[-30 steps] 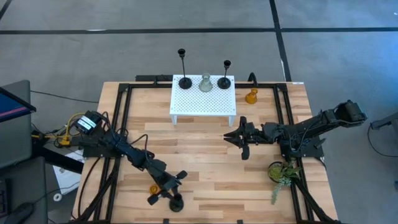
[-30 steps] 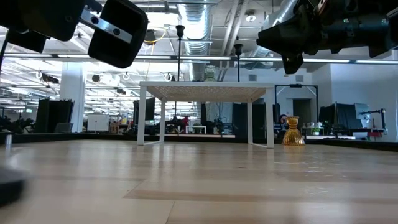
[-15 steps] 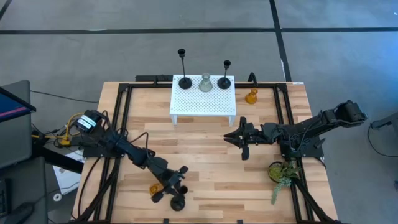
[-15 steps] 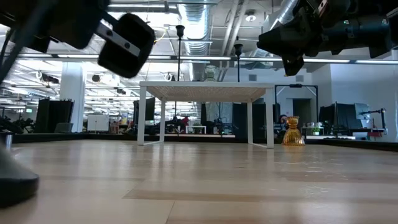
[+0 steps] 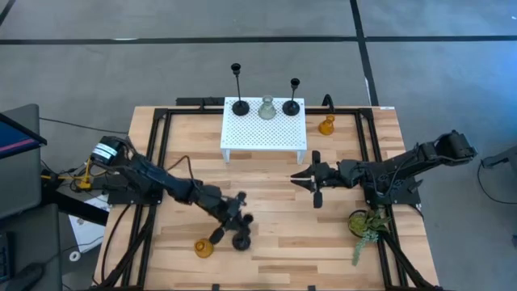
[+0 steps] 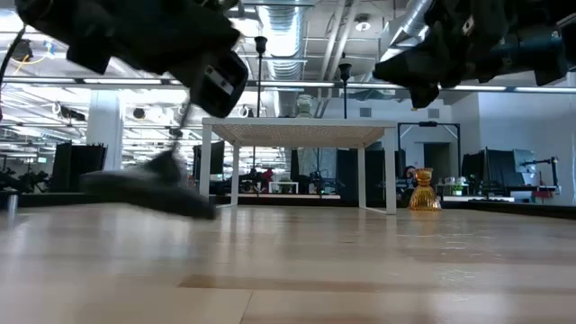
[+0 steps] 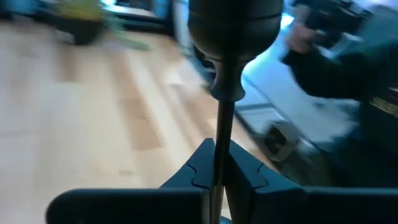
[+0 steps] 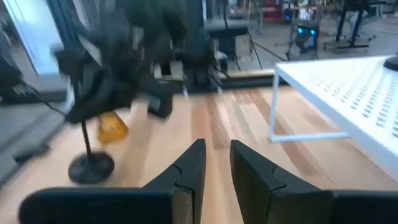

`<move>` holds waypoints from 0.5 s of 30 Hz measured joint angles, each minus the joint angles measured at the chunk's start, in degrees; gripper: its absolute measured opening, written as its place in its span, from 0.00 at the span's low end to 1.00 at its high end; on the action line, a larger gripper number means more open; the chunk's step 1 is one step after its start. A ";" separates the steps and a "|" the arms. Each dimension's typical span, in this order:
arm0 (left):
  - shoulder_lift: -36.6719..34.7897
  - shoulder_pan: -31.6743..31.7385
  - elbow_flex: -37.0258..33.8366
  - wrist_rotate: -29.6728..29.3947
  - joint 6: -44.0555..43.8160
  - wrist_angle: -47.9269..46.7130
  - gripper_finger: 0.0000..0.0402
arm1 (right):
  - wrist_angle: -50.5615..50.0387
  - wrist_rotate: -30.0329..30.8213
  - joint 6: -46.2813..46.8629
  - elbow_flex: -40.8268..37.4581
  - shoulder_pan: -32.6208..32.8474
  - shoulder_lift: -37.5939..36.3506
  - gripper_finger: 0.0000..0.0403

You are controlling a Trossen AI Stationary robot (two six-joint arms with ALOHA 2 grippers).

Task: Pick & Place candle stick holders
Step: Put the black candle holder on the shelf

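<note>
My left gripper (image 5: pixel 229 218) is shut on a black thin-stemmed candle stick holder (image 5: pixel 240 239) above the table's near middle. An amber glass holder (image 5: pixel 203 247) stands on the table just left of it. On the white perforated stand (image 5: pixel 265 133) at the far middle stand two black thin-stemmed holders (image 5: pixel 240 103) (image 5: pixel 292 103), with a clear glass one (image 5: pixel 266 107) between them. A second amber holder (image 5: pixel 326 125) stands on the table to the right of the stand. My right gripper (image 5: pixel 297 179) hovers near the table's middle, right of centre, empty, with its fingers a little apart (image 8: pixel 216 152). My left gripper pinches the black holder's thin stem (image 7: pixel 220 134) between its two fingers. The fingers slant down from the table's left. The holder's round base (image 8: pixel 92 167) hangs below and beyond the fingertips. The holder is tilted and clear of the table.
A potted green sprig (image 5: pixel 365 226) sits at the near right by the right arm's base. Black frame rails (image 5: pixel 153 170) run along the table's edges. Bare wood lies between the two grippers and in front of the stand.
My left gripper has moved from near the table's near edge toward the far edge and a little right, carrying the black holder. The holder's base has come off the table and now hangs tilted. The amber holder beside it has stayed put.
</note>
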 joint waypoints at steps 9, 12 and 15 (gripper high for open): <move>-11.42 8.22 0.04 -10.72 0.15 -13.32 0.03 | -12.21 0.06 1.38 0.00 -4.50 0.00 0.16; -13.88 10.32 0.07 -10.55 0.23 -13.83 0.03 | -12.38 0.10 2.49 0.00 -5.06 0.00 0.16; -16.16 11.90 0.09 -10.06 1.86 -13.81 0.03 | -12.27 0.08 3.18 0.00 -4.94 -0.17 0.16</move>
